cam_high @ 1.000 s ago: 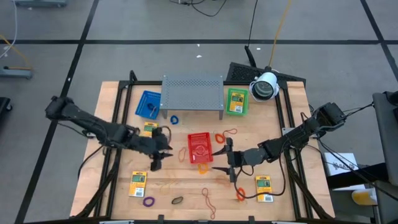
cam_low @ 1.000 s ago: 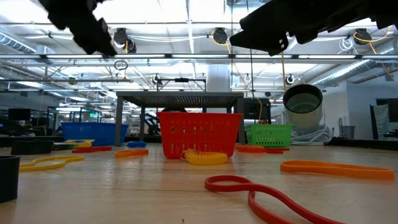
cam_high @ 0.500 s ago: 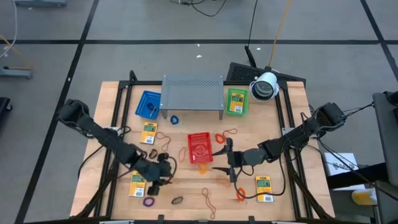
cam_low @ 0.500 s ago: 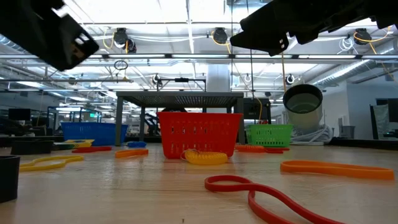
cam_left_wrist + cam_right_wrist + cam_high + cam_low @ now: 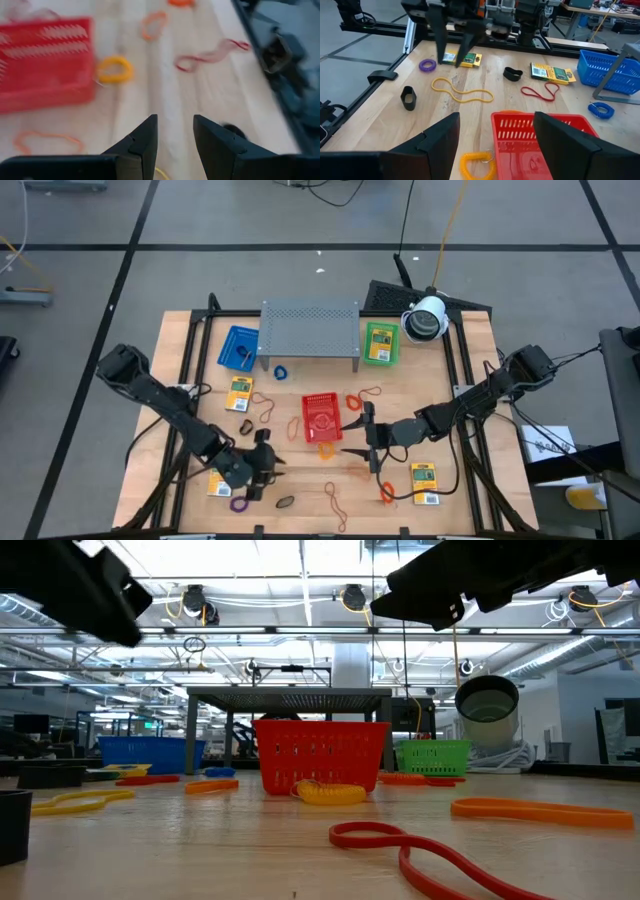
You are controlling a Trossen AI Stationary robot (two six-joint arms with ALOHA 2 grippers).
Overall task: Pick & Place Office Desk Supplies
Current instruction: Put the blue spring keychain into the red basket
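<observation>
Wooden table [image 5: 420,405], most supplies still loose on it, so task prob. early-to-mid. Grey rack [image 5: 310,330] at back, nothing seen on top. Blue basket [image 5: 238,348] back-left w/ something dark inside; green basket [image 5: 379,343] back-right w/ a yellow-green packet in it; red basket [image 5: 322,418] centre, contents unclear from above.

Left arm reaching to front-left; left gripper [image 5: 262,480] hovering over bare wood near the front-left packet [image 5: 221,477], fingers [image 5: 142,145] part-open, narrow gap, nothing between. Right gripper [image 5: 352,438] parked just right of red basket, jaws spread wide, empty.

Left to do, judged from layout: three packets on table, namely front-left one, one left of centre [image 5: 240,388], one front-right [image 5: 425,482]. Then the bands: yellow loop [image 5: 328,450] touching red basket's front, long yellow band [image 5: 461,92], red band [image 5: 540,92], orange ones right of basket [image 5: 354,401], blue loop [image 5: 281,371] under rack front, purple loop [image 5: 239,503] and a black loop [image 5: 285,502] at front edge. No band in either gripper atm.
</observation>
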